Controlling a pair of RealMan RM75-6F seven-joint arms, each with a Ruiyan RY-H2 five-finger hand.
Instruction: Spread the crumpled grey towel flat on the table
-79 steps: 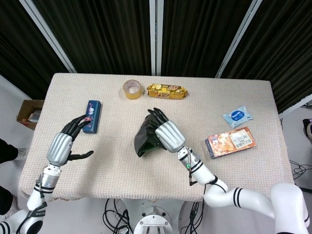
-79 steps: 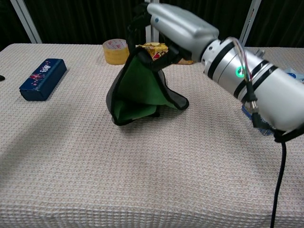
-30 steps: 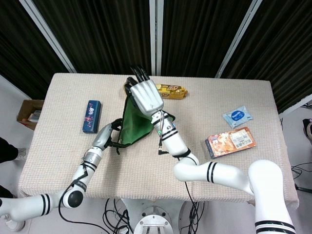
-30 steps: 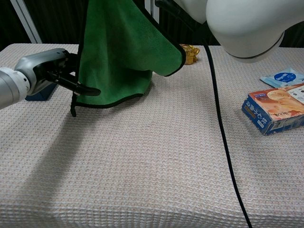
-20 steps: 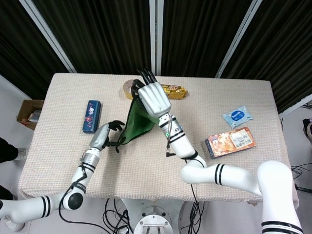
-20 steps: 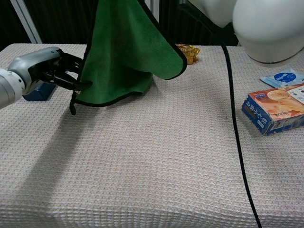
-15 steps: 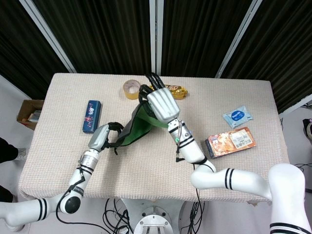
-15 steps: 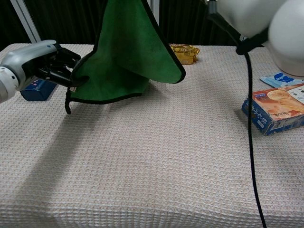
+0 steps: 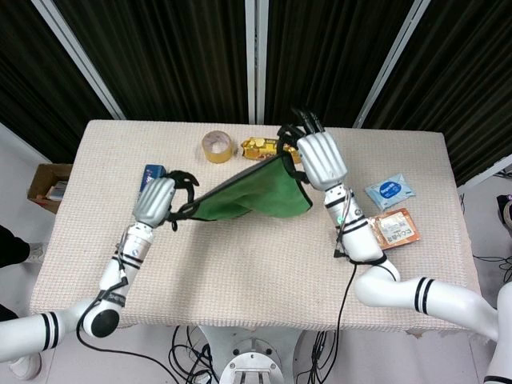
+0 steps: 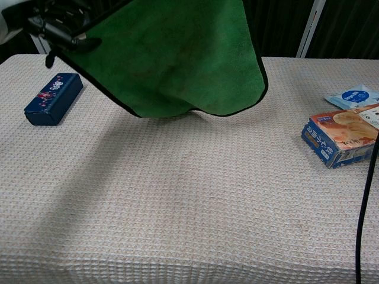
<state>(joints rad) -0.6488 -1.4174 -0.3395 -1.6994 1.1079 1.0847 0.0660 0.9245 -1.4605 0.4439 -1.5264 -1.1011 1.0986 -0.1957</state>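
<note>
Both hands have the towel [image 9: 256, 194] up off the table [image 9: 240, 272] right now, stretched between them like a hammock. The left hand [image 9: 156, 200] has its fingers pinched on one corner at the left end, and the right hand [image 9: 320, 160] grips the opposite corner up near the back of the table. The top edge runs taut from one hand to the other, rising toward the right, and the rest of the cloth sags down below it.

It shows up green with a thin black border. In the chest view the towel [image 10: 172, 59] fills the upper left, with its lower edge hanging just above the tabletop, and only the dark fingers of the left hand [image 10: 56, 23] poke in at the top left corner.

Other stuff on the table: a dark blue box [image 10: 53, 97] at the left just beside the left hand, a tape roll [image 9: 217, 146] and a gold packet [image 9: 264, 148] along the back edge behind the towel, then a blue pouch [image 9: 390, 190] and an orange box [image 10: 340, 139] off to the right, well apart from the towel
</note>
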